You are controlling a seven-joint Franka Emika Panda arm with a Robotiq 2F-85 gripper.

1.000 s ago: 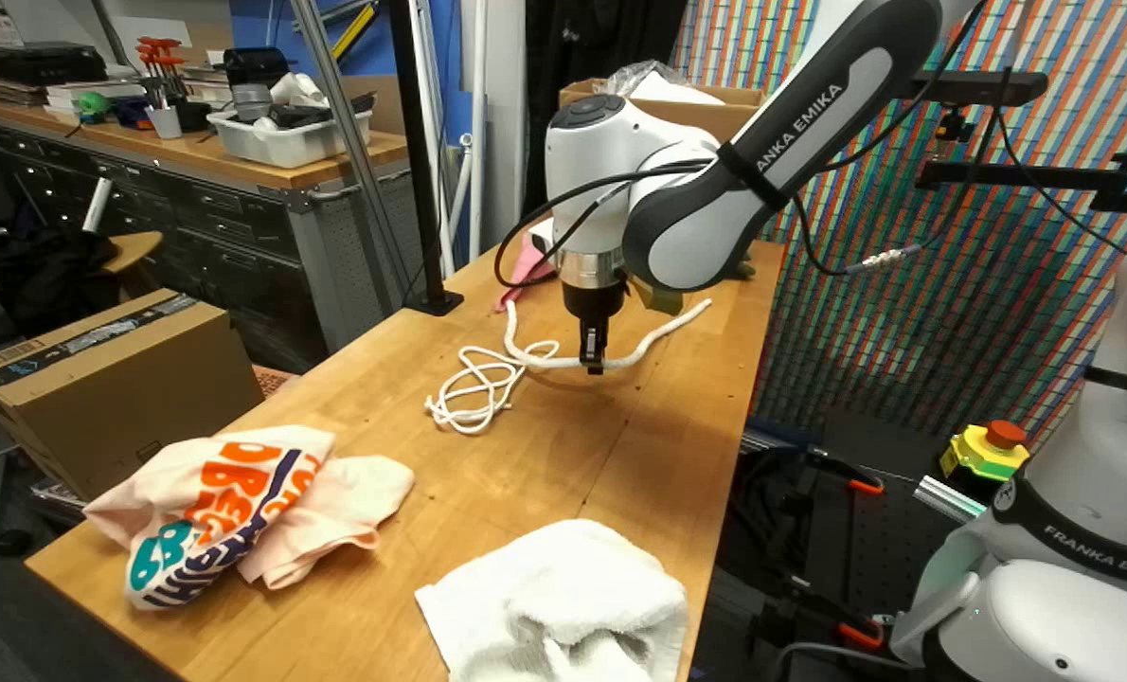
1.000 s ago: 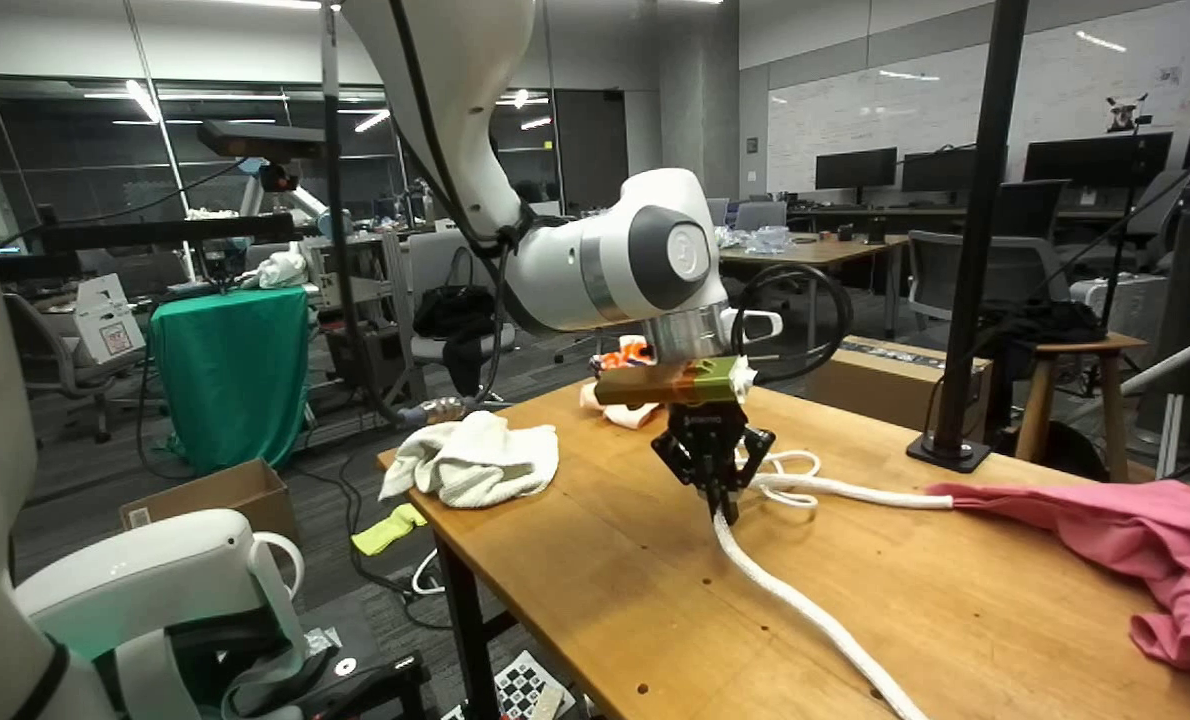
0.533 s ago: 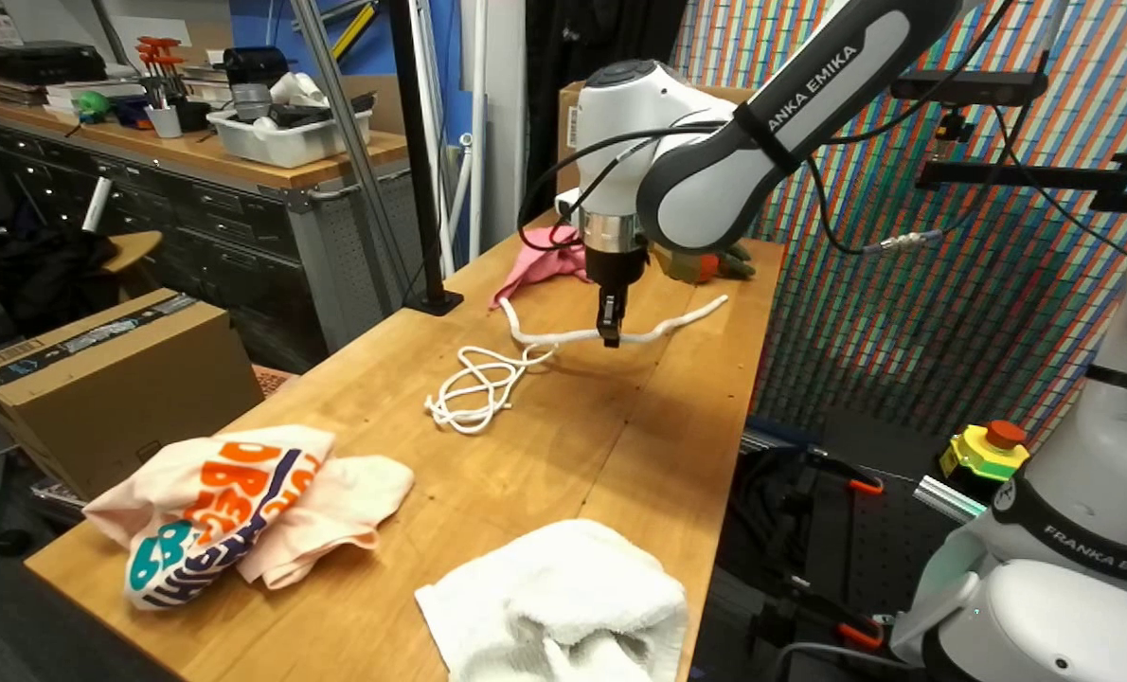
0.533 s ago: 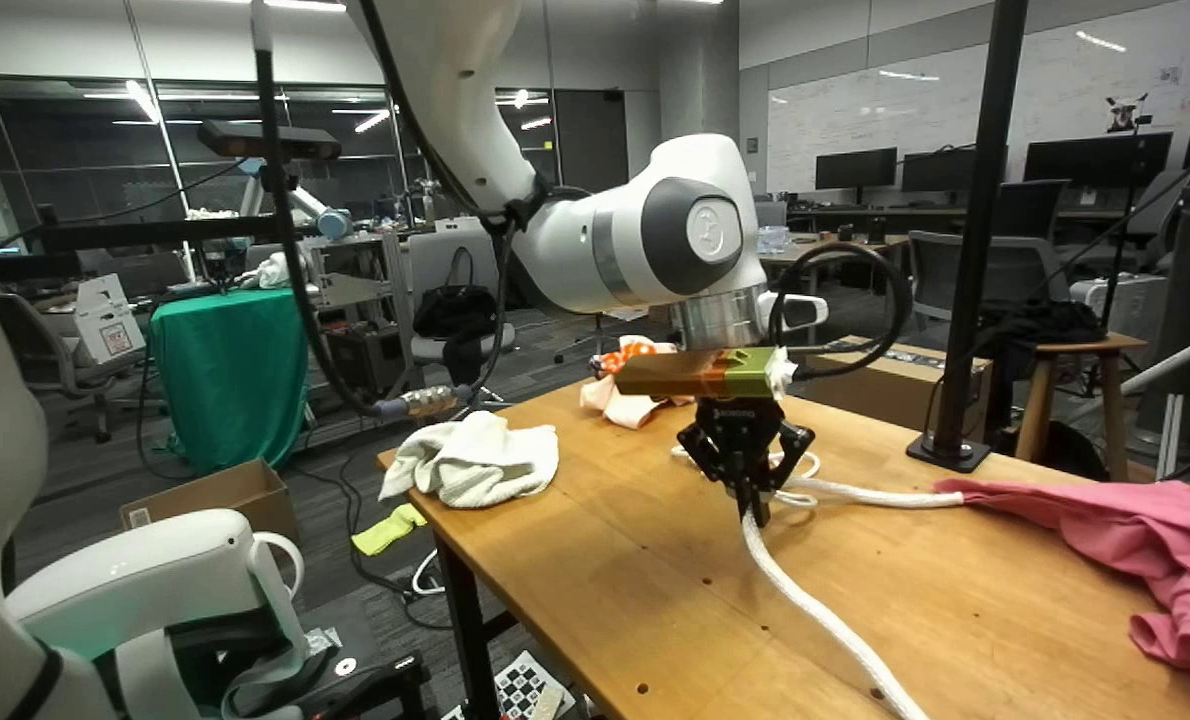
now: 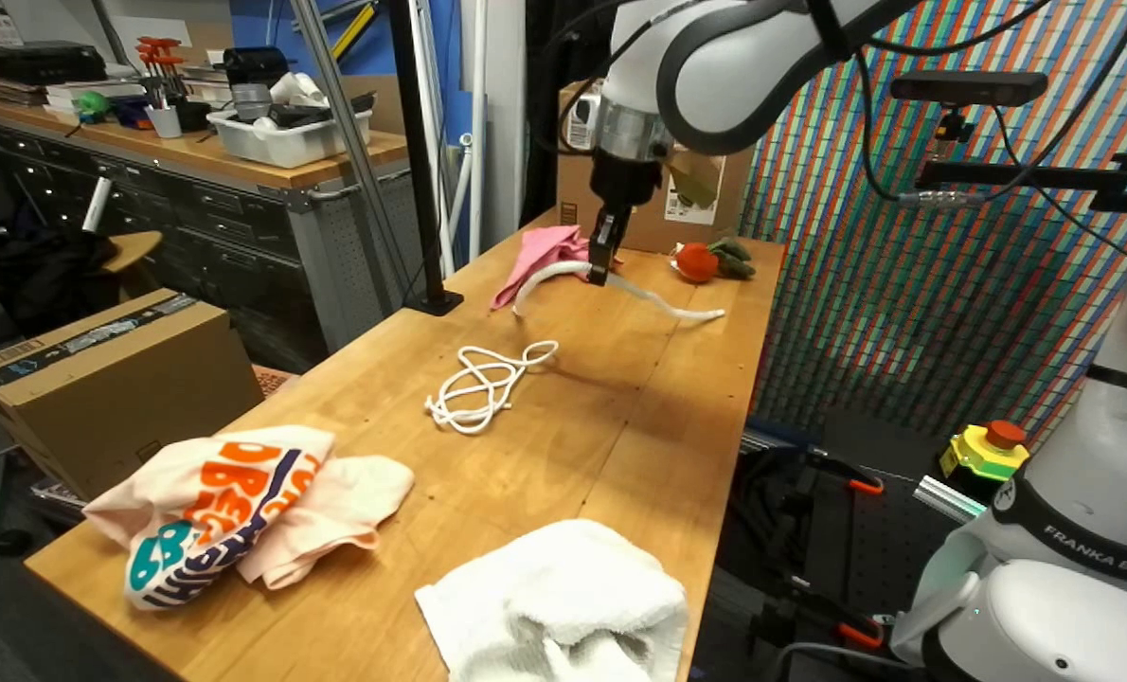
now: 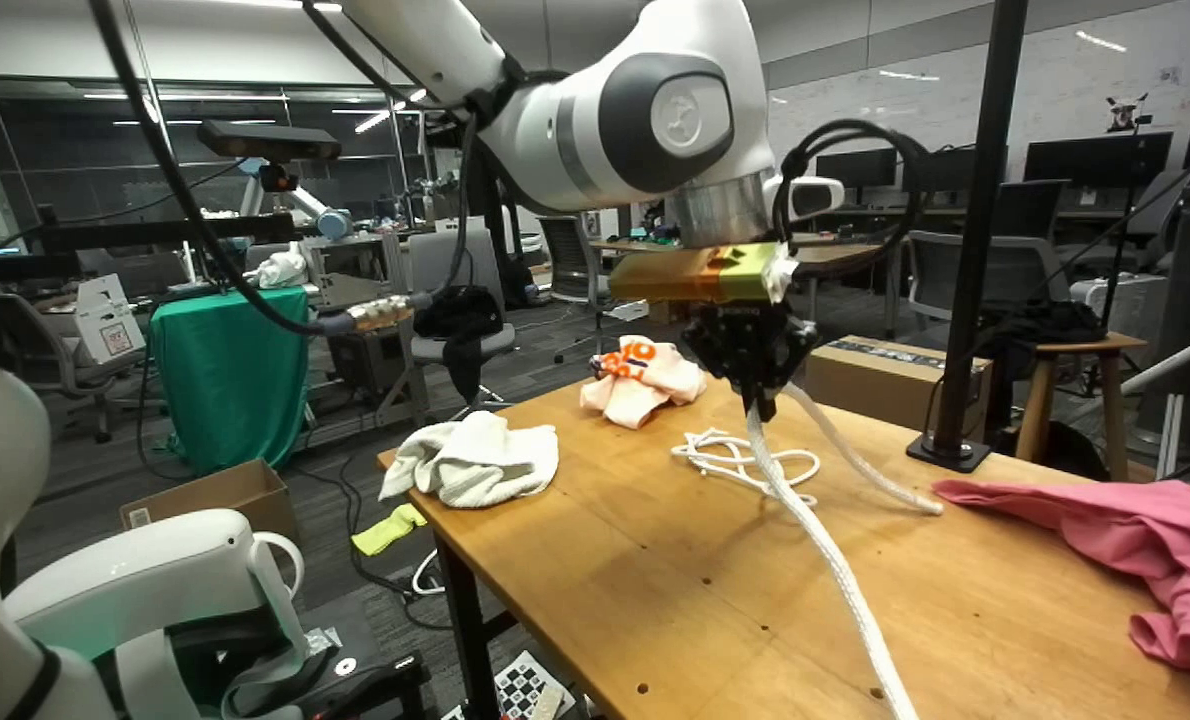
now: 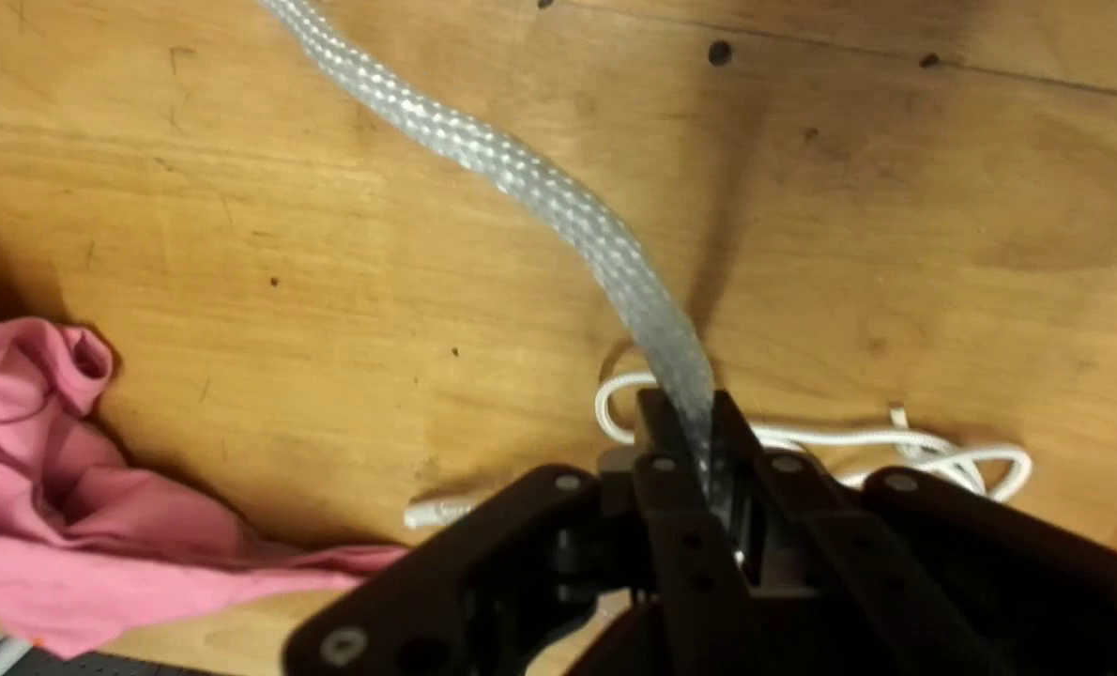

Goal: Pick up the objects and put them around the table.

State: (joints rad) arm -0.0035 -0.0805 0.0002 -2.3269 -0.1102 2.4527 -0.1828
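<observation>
A thick white braided rope (image 5: pixel 662 302) hangs from my gripper (image 5: pixel 599 275), which is shut on it near its middle. The rope also shows in an exterior view (image 6: pixel 815 525) and in the wrist view (image 7: pixel 530 178). The gripper, also in an exterior view (image 6: pixel 759 408) and the wrist view (image 7: pixel 688 406), is above the table. The rope's ends droop to or near the tabletop. A thin white cord (image 5: pixel 467 423) lies in loose loops on the table. A pink cloth (image 5: pixel 543 254), a peach printed cloth (image 5: pixel 241 511) and a white towel (image 5: pixel 563 578) lie crumpled on it.
A red and green object (image 5: pixel 696 262) sits at one end of the wooden table (image 5: pixel 526 474), near a cardboard box (image 5: pixel 575 194). A black pole (image 6: pixel 975 260) stands on the table edge. The white towel (image 6: pixel 480 460) lies over a corner.
My gripper has risen and moved away from the white towel. The rope's middle, earlier near the table, is lifted with it. The red and green object is now uncovered.
</observation>
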